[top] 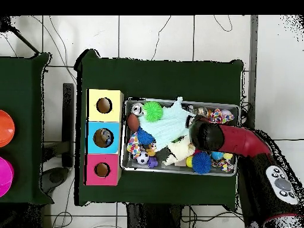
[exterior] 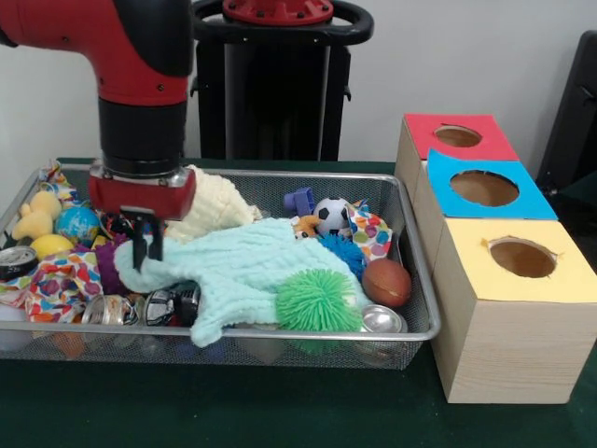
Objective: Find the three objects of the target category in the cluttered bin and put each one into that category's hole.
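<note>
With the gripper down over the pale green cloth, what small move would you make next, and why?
Probably close on the cloth's edge and lift it aside. The gripper sits at the left end of the pale green cloth, which covers much of the bin and likely hides objects beneath.

My front camera sat low and close across the table (exterior: 280,415), facing the robot's pedestal (exterior: 278,84). My overhead camera hung high, looking straight down, base at the lower right, taking in floor too. Both covered the bin (exterior: 233,333) (top: 233,107) and three boxes (exterior: 504,317) (top: 114,138).
</note>
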